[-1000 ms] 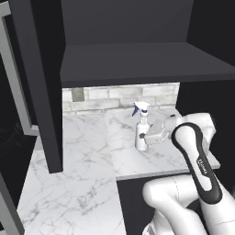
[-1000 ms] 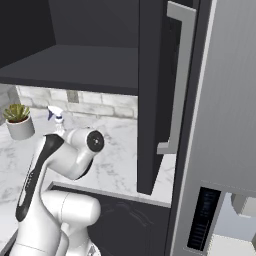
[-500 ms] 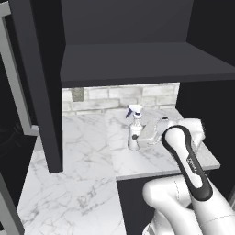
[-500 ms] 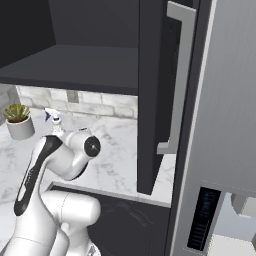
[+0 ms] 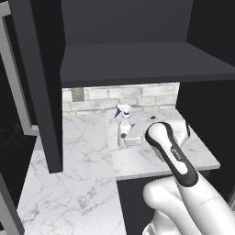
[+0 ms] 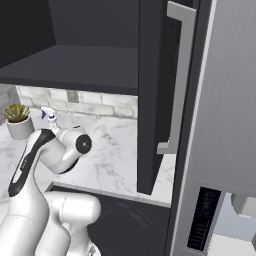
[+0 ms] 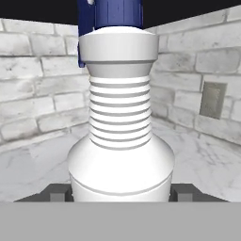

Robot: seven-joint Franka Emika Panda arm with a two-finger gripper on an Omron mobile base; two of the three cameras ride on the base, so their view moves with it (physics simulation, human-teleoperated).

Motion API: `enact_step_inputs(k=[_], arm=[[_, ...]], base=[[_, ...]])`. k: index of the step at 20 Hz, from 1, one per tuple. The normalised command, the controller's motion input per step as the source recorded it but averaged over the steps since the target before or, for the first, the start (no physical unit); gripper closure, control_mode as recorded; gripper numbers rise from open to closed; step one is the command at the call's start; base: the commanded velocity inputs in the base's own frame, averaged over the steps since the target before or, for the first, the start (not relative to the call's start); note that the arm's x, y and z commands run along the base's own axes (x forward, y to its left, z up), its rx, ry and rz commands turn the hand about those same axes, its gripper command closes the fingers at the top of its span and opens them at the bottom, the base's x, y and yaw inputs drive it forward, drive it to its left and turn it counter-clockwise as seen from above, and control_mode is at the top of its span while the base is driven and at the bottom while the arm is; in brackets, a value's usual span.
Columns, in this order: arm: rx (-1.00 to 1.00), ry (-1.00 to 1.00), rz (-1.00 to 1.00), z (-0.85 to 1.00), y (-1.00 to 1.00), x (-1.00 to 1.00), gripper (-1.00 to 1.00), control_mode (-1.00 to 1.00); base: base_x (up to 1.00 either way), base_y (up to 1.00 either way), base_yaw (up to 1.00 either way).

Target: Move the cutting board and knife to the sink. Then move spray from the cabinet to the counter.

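The spray [image 5: 122, 125] is a white bottle with a dark blue nozzle, upright and low over the white marble counter [image 5: 82, 158], below the black cabinet's shelf [image 5: 137, 64]. My gripper [image 5: 124, 140] is shut on its body from the right. In the hand view the spray [image 7: 120, 141] stands close up, with a dark fingertip [image 7: 59, 193] pressed to each side of it and my gripper [image 7: 120, 194] around its base. From the right base the spray [image 6: 50, 116] peeks out behind my arm. The cutting board, knife and sink are out of view.
An open cabinet door [image 5: 41, 92] hangs over the counter at left. Another door [image 6: 152, 100] with a long grey handle [image 6: 177, 75] stands beside the steel fridge [image 6: 225, 125]. A potted plant [image 6: 19, 120] sits by the brick backsplash, which carries a wall outlet [image 5: 78, 95].
My arm has swung left along the counter, carrying the spray with it. The grip has stayed the same.
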Motion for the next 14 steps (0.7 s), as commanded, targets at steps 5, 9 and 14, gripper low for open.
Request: enact_step_inputs(k=[5,9,14], arm=[[0.00,0.00,0.00,-0.30,0.13,0.41,1.00,-1.00],[0.00,0.00,0.00,-0.43,0.10,0.37,1.00,-1.00],[0.00,0.02,0.00,-0.54,0.06,0.25,1.00,-1.00]], base=[[0.00,0.00,0.00],[0.00,0.00,0.00],[0.00,0.00,0.00]])
